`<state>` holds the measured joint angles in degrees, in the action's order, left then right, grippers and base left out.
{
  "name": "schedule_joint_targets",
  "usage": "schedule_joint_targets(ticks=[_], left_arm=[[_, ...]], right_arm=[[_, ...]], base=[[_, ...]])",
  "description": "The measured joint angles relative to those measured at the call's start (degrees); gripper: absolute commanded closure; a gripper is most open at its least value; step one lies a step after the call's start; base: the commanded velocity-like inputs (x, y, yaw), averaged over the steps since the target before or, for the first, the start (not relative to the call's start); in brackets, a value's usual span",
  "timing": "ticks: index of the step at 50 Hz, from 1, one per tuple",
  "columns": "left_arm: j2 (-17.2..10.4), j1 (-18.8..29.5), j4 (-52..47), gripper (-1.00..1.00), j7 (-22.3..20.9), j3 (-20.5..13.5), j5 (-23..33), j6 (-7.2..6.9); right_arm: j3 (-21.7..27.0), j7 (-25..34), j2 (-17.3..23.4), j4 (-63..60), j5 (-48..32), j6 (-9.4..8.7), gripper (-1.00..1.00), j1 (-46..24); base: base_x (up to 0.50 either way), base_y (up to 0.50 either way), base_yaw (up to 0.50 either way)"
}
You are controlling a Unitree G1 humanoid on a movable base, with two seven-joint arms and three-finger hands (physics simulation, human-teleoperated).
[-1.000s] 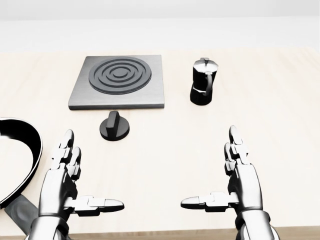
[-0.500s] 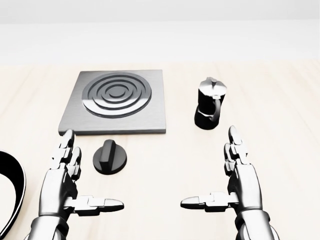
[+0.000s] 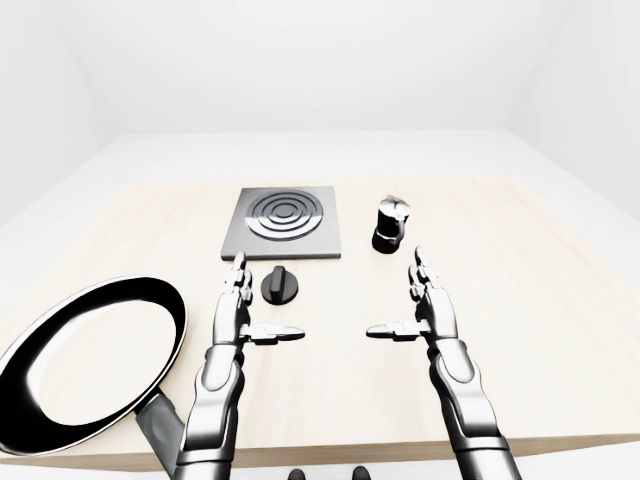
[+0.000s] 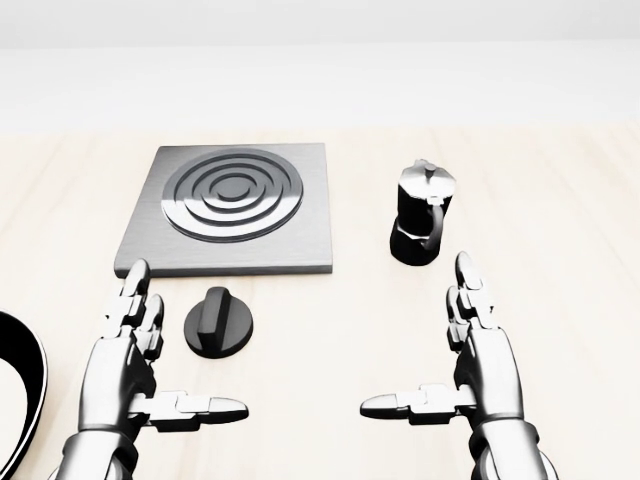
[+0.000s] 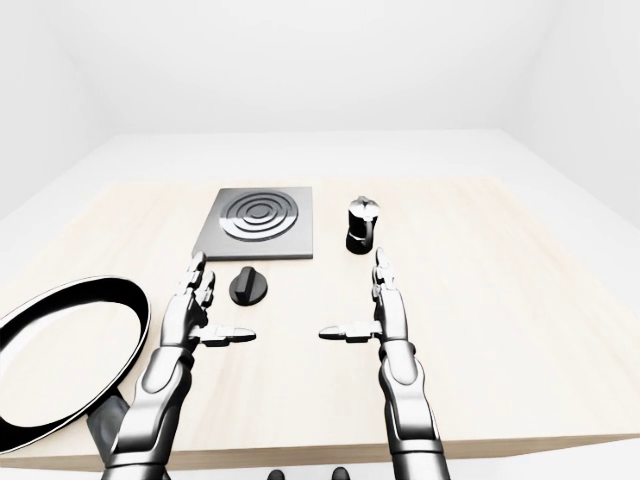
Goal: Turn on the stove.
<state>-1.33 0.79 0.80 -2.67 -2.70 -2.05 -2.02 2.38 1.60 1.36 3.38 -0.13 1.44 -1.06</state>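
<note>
A grey square stove plate (image 4: 232,208) with dark concentric rings lies on the wooden table, left of centre in the head view. Its round black knob (image 4: 218,322) sits just below the plate's lower edge. My left hand (image 4: 160,360) hovers open at the lower left, its fingers (image 4: 136,305) just left of the knob and apart from it, thumb pointing right. At the lower right my right hand (image 4: 440,350) is open too, thumb pointing left, holding nothing.
A black moka pot (image 4: 421,214) stands right of the stove, above my right hand. A large black frying pan (image 3: 88,362) lies at the table's left, its handle over the near edge. The light wooden table (image 3: 520,260) ends close below my arms.
The camera has moved closer and tilted: the stove, knob and pot slid down the head view and the pan left. Both hands keep their open pose.
</note>
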Motion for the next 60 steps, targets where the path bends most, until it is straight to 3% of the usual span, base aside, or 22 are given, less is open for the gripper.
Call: schedule_joint_targets(ticks=[32,44,60], left_arm=[[-0.5,2.9,4.3,-1.00,-1.1,-0.2,0.0,-1.33],[-0.7,4.5,7.4,-1.00,-1.9,-0.2,-0.2,-2.95],[-0.9,5.9,9.7,-1.00,-2.4,-0.3,-0.9,-2.98]], right_arm=[[-0.1,0.3,0.0,0.4,0.0,-0.53,-1.00,-0.1],[-0.1,0.3,0.0,0.7,0.0,-0.58,-1.00,-0.2],[-0.1,0.3,0.0,0.7,0.1,-0.83,-1.00,-0.2]], base=[[0.00,0.00,0.00],[0.00,0.00,0.00],[0.00,0.00,0.00]])
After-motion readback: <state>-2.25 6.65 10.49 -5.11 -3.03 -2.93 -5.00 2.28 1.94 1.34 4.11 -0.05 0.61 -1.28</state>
